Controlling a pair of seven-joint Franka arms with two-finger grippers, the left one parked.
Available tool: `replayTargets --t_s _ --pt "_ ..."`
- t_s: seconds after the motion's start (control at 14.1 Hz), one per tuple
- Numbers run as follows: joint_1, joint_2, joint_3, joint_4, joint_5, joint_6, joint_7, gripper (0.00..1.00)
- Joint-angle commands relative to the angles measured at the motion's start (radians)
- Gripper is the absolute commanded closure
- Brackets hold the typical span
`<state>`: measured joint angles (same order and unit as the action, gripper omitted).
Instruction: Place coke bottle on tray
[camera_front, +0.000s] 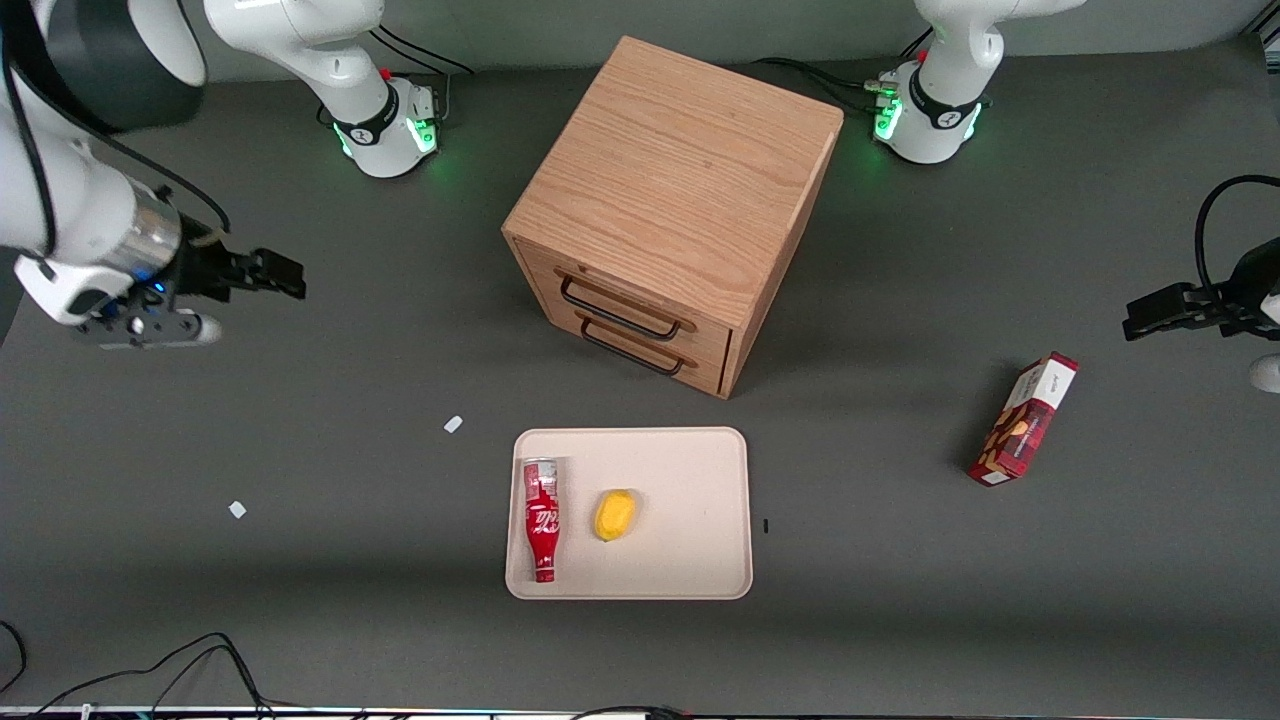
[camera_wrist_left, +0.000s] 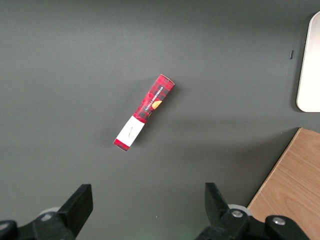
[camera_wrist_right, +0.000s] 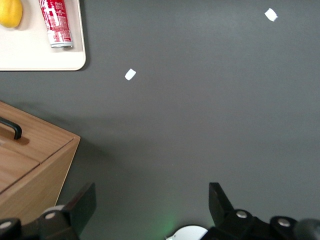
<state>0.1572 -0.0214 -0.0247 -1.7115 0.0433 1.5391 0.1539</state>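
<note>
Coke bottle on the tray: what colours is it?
Red with white script; the coke bottle shows best in the front view, lying on the tray.

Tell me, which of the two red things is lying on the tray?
The coke bottle: it lies on its side on the tray beside a yellow fruit. The red snack box lies on the table. The open gripper hangs apart.

Wooden drawer cabinet (camera_front: 672, 205) with 2 handles, yellow lemon (camera_front: 614, 515), red snack box (camera_front: 1023, 419), 2 white scraps (camera_front: 453, 424).
</note>
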Motion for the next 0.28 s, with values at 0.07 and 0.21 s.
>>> replayTargets --t_s 0.07,0.21 --pt "0.034 -0.019 -0.036 0.029 -0.014 -0.031 -0.007 0.00" --pt "0.062 -0.020 -0.081 0.036 -0.014 -0.042 -0.005 0.00"
